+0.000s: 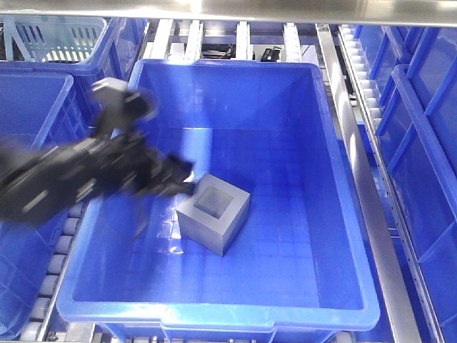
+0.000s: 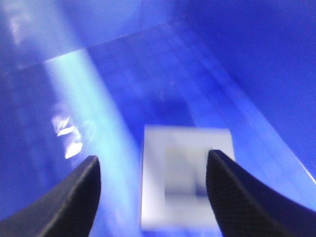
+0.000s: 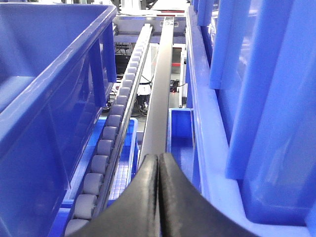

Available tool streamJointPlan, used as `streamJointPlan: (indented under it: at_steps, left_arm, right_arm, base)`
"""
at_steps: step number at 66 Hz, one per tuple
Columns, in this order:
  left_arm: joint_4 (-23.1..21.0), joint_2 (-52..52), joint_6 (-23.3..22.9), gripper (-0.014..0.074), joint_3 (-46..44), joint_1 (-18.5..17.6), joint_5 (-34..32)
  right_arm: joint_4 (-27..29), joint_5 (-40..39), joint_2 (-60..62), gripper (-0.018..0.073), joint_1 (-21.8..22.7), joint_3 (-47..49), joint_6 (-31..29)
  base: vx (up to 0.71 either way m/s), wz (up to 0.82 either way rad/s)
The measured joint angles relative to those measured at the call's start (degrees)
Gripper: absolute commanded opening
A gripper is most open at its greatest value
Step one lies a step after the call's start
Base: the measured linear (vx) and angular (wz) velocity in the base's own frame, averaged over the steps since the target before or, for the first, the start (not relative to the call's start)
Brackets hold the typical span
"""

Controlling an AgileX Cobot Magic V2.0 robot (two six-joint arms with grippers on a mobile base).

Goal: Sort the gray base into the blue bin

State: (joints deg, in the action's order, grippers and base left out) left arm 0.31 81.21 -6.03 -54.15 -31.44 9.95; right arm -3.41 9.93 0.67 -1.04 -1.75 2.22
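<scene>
The gray base [image 1: 213, 213] sits on the grid-patterned floor of the blue bin [image 1: 335, 214], a little left of the bin's middle, with its square recess facing up and one corner turned toward the near wall. In the left wrist view the gray base [image 2: 186, 177] appears pale and blurred, lying between and beyond the two dark fingers [image 2: 69, 202] with blue floor showing on either side of it — nothing is held.

The left gripper [image 1: 178, 179] reaches into the bin from the left over the rim, its tip just beside the block's far-left corner; the arm is smeared by motion blur, so whether it touches the block cannot be told. Its jaws stand apart.

The right gripper [image 3: 159, 197] is outside the bin, its jaws pressed together on nothing, pointing along a roller rail [image 3: 116, 133] that runs between blue crate walls [image 3: 54, 103].

To the far left stands a paler slotted basket [image 1: 61, 36].
</scene>
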Motion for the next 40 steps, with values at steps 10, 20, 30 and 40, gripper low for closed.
streamJointPlan:
  at_steps: [10,20,30,40]
  left_arm:
    - [0.0,-9.26,0.0,0.0432,8.54,0.0,-4.19]
    - [0.0,-20.05,0.0,0.0426,15.23,0.0,-5.18]
    - [0.0,-33.08,0.0,0.0426,21.44,0.0,-4.72]
    - [0.0,-46.67,0.0,0.0426,26.67,0.0,-2.63]
  right_arm:
    - [0.0,0.0,0.0,-0.0009,0.0,0.0,0.0]
    - [0.0,0.0,0.0,-0.0009,0.0,0.0,0.0]
    - [0.0,0.0,0.0,-0.0009,0.0,0.0,0.0]
    - [0.0,0.0,0.0,-0.0009,0.0,0.0,0.0]
  base:
    - [0.0,0.0]
    - [0.0,0.0]
    - [0.0,0.0]
    - [0.0,0.0]
